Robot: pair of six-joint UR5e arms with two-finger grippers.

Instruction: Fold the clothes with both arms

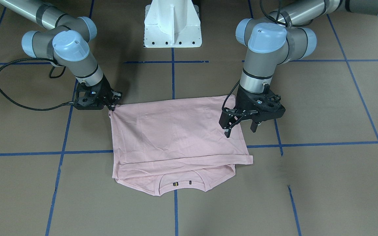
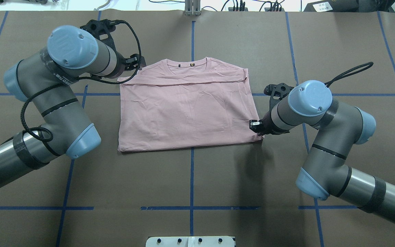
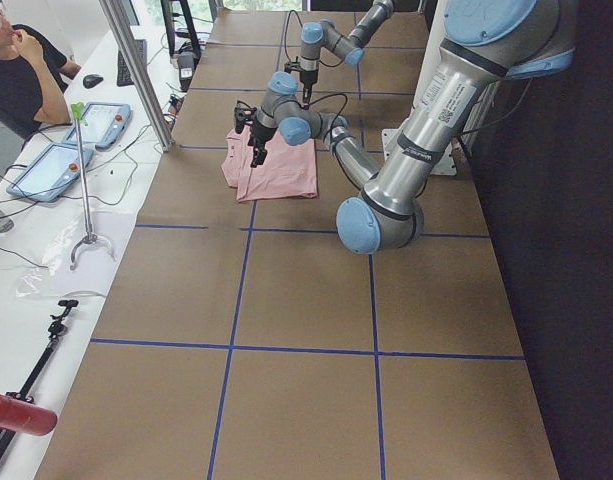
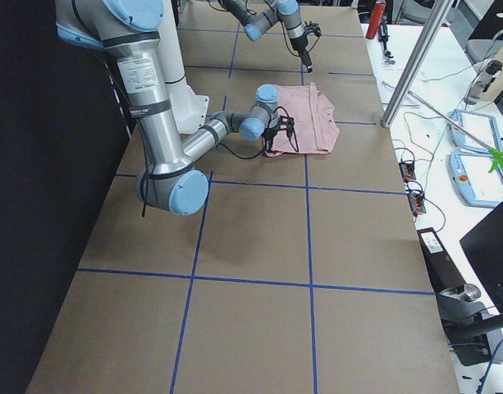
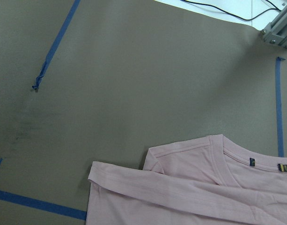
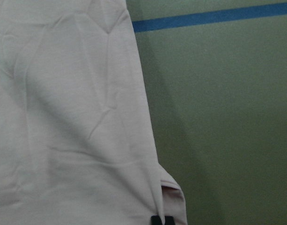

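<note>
T-shirt (image 1: 176, 131) corner in low right claw (image 1: 113, 105); left claw (image 1: 241, 129) wide, downward, aloft.

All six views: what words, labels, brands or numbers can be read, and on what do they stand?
Nothing can be read in any view.
Two small tags in the T-shirt collar: too small to read.
White label on the left arm: print blurred.
White sticker on the right arm: print blurred.
</note>
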